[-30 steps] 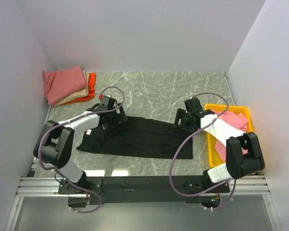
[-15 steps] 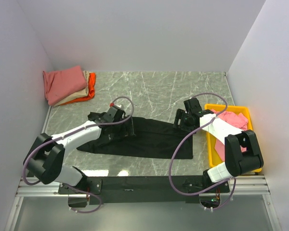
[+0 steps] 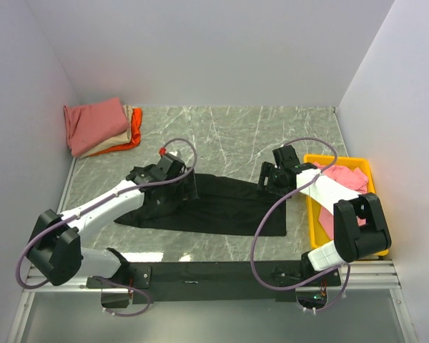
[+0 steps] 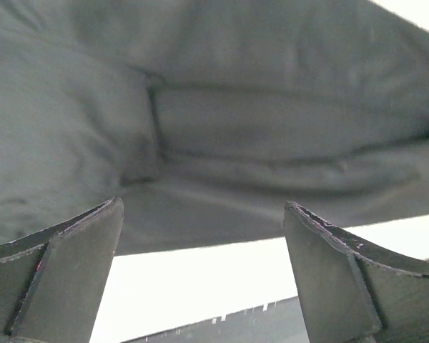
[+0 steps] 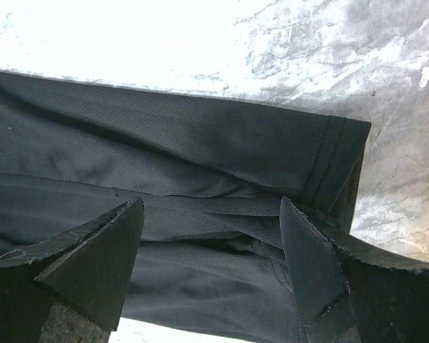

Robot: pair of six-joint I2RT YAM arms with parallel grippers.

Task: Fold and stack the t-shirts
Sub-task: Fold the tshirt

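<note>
The black t-shirt [image 3: 222,204] lies flat in the middle of the table [image 3: 272,136]. The left claw [image 3: 188,187] is spread wide over its 9 o'clock half. The right claw [image 3: 266,179] is spread wide near its 3 o'clock end. The folded shirts [image 3: 100,127] sit at 10 o'clock.

**Where your view falls short**

From above, your left arm [image 3: 107,202] covers the far left part of the black shirt [image 3: 222,206], and the right arm [image 3: 327,189] hides part of the pink shirt [image 3: 349,177]. The beige shirt [image 3: 128,114] and orange shirt [image 3: 136,132] show only edges under the red shirt [image 3: 96,123]. In the left wrist view, the cloth is blurred and cut off.
</note>
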